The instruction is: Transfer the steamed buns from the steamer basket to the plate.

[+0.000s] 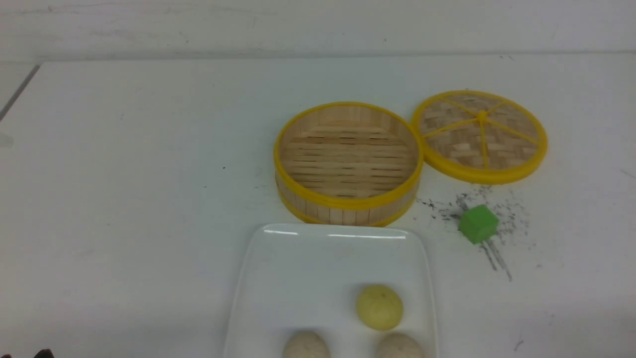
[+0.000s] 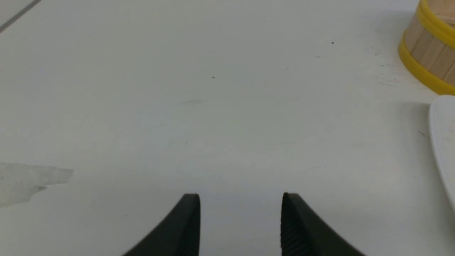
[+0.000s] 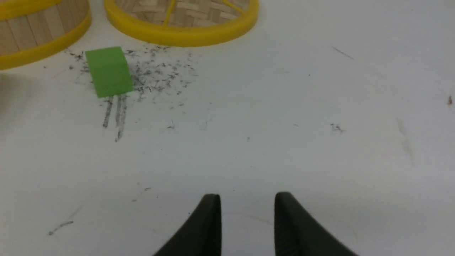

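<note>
While all three steamed buns sit on the plate (image 1: 258, 278), the pale yellow bun (image 1: 379, 307) lies farthest from me, and the two speckled buns (image 1: 306, 345) (image 1: 399, 346) sit side by side at the near edge, cut off by the front view. Just beyond the plate stands the steamer basket (image 1: 348, 201), its slatted floor bare. To its right, rim touching rim, lies the woven lid (image 1: 480, 135), with a green cube (image 1: 478, 223) among dark scuffs nearer me. My left gripper (image 2: 241, 213) hangs released over bare table (image 2: 177, 106), fingers apart, holding nothing. My right gripper (image 3: 247, 213) likewise hangs unclenched, a narrower gap between its fingers, grasping nothing.
</note>
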